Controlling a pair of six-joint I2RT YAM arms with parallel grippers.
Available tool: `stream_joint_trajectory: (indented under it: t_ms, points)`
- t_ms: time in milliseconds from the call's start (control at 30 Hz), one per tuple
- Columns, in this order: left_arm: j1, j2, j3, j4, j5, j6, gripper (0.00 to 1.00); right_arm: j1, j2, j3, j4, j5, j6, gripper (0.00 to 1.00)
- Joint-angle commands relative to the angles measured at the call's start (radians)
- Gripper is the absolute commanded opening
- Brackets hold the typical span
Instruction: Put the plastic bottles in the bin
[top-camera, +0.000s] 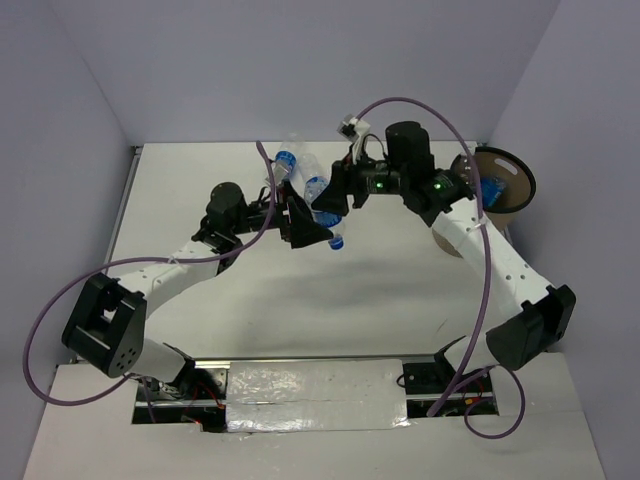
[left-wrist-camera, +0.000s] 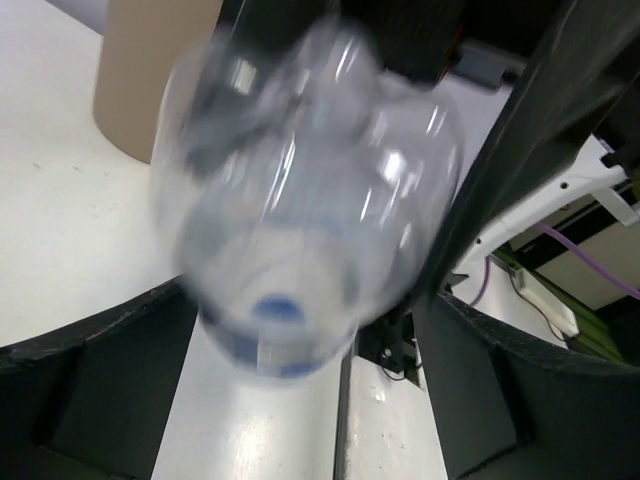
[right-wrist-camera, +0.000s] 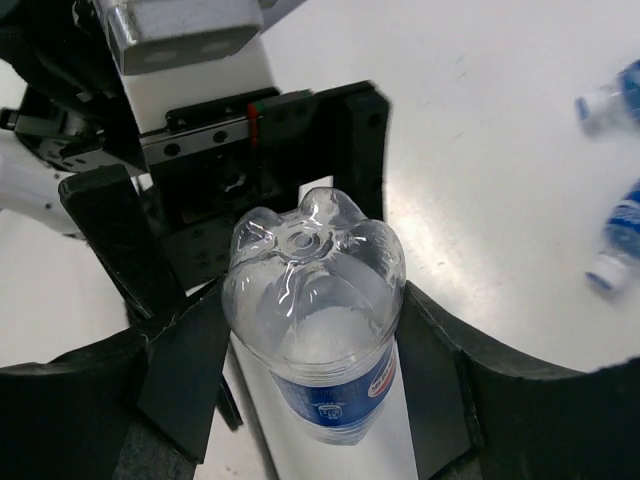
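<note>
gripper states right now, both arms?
Left gripper: open, bottle loose between its fingers.
Right gripper: shut on the same bottle.

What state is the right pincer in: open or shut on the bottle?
Shut on the bottle: the fingers of the right pincer press both its sides, no gap visible.

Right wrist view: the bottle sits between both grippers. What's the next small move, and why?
Probably draw the right gripper toward the bin: it looks closed on the bottle, and the left gripper stands open, clear of it.
</note>
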Motion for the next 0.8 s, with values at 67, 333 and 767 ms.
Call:
stream_joint_trajectory:
  t_ms: [67,333,767]
  points:
    - [0.014,-0.083,0.042,-0.104,-0.025,0.093,0.99,-0.182,-0.036,0.167,-0.038,0.075,-0.165,0.15]
    - [0.109,-0.138,0.005,-0.255,-0.095,0.07,0.99,-0.411,-0.188,0.121,-0.013,0.456,-0.27,0.17]
    - [0.195,-0.246,-0.015,-0.414,-0.229,0.144,1.0,-0.681,-0.343,-0.1,0.222,0.811,-0.32,0.19]
